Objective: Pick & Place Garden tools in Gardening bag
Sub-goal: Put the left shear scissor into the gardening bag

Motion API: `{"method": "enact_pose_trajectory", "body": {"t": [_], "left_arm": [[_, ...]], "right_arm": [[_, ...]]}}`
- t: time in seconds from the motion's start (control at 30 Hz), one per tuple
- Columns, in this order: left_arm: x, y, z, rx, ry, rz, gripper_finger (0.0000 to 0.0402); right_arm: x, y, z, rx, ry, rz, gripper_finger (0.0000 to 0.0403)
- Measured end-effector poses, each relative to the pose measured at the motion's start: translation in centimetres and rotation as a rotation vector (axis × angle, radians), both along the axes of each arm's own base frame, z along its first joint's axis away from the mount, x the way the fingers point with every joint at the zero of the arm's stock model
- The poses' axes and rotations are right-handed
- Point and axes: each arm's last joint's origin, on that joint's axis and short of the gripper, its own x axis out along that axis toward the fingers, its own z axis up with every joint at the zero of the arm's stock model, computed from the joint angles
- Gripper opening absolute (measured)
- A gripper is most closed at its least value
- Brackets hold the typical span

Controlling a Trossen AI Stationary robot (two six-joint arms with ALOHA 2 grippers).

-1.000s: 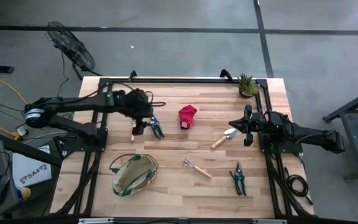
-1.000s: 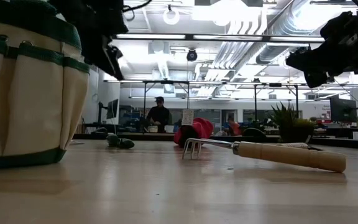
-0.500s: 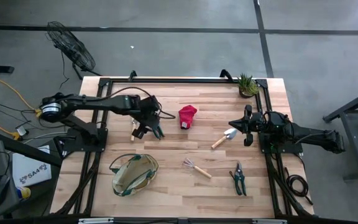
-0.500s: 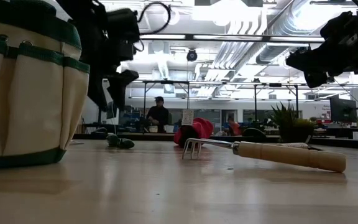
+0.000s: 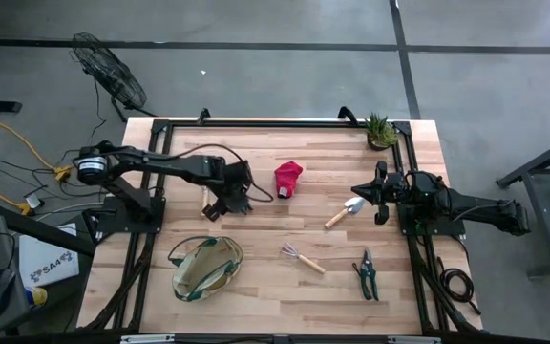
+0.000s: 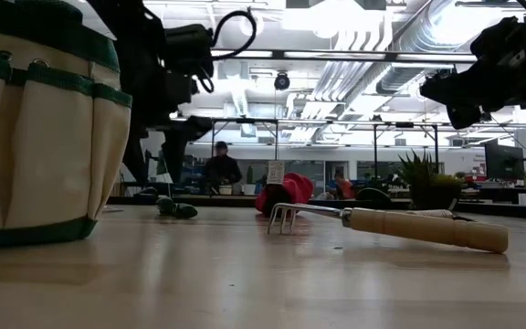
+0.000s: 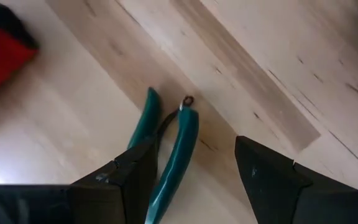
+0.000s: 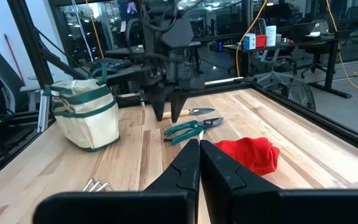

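My left gripper (image 7: 194, 149) is open and points steeply down over a pair of green-handled pruners (image 7: 166, 155) lying flat on the table. The handles show between its two fingers, closer to one of them, and I see no touch. In the right wrist view its fingers (image 8: 160, 112) stand just above the table behind the pruners (image 8: 188, 129). The beige gardening bag (image 5: 205, 268) stands near the front left. My right gripper (image 5: 382, 199) waits shut at the table's right side, held level above it. Red cloth (image 5: 287, 178), a trowel (image 5: 344, 212), a claw rake (image 5: 302, 257) and second pruners (image 5: 367, 274) lie on the tabletop.
Another trowel, with a wooden handle (image 5: 204, 197), lies just left of my left gripper. A small potted plant (image 5: 381, 131) stands at the far right corner. A black frame (image 5: 275, 123) rims the table. People and desks show in the room beyond.
My left gripper has come down toward the table and moved a little toward the near edge and the right, onto the pruners by the red cloth. It has rolled about its own axis and stayed open. Nothing on the table has moved.
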Motion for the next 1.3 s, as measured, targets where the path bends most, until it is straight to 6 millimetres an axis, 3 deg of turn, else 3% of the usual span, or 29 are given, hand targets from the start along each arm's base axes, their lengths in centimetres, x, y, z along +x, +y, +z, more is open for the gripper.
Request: {"method": "enact_pose_trajectory", "body": {"t": [0.2, 1.0, 1.13, 1.3], "left_arm": [[1.0, 0.0, -1.2, 0.044, -0.002, 0.058, 0.0209], [0.9, 0.0, -3.4, 0.046, 0.126, 0.006, 0.0207], [0.9, 0.0, -3.5, 0.042, 0.134, 0.019, 0.0178], [0.8, -0.1, -3.5, 0.007, 0.14, 0.058, 0.0115]], "right_arm": [[0.0, 0.0, 0.0, 0.0, 0.0, 0.0, 0.0003], [0.0, 0.0, 0.0, 0.0, 0.0, 0.002, 0.0003], [0.0, 0.0, 0.0, 0.001, 0.002, 0.003, 0.0003], [0.0, 0.0, 0.0, 0.0, 0.002, 0.003, 0.0003]]}}
